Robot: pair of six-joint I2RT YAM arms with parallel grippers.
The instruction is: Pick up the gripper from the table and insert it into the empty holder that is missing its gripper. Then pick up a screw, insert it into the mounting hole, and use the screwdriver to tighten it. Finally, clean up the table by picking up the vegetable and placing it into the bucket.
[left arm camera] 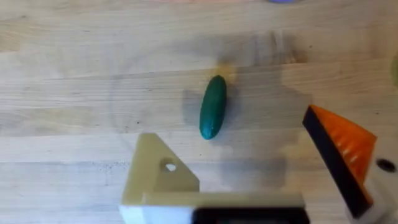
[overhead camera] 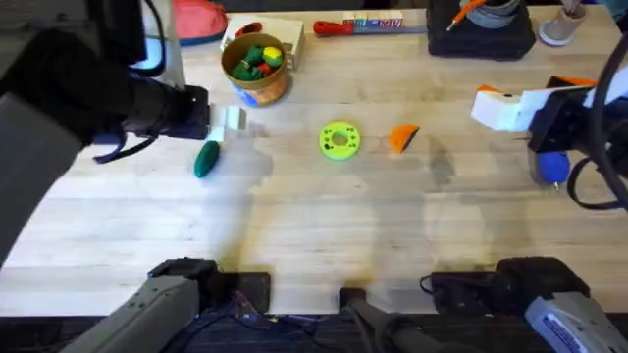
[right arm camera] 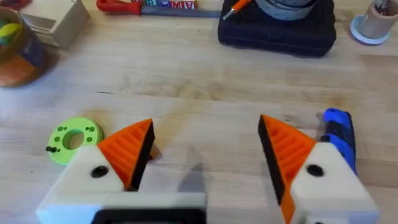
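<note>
The orange gripper wedge lies on the table right of centre. My left gripper is open above the dark green vegetable, which lies flat on the wood. One of its fingers is the plain white holder with a mounting hole; the other carries an orange pad. In the overhead view the vegetable lies just below the left gripper. My right gripper is open, with orange pads on both fingers. The blue screwdriver lies beside it. The bucket stands at the back left, holding toy food.
A yellow-green ring lies mid-table, with small dark bits on it. A red pouch, a red-handled tool and a black case line the far edge. A tan box stands beside the bucket.
</note>
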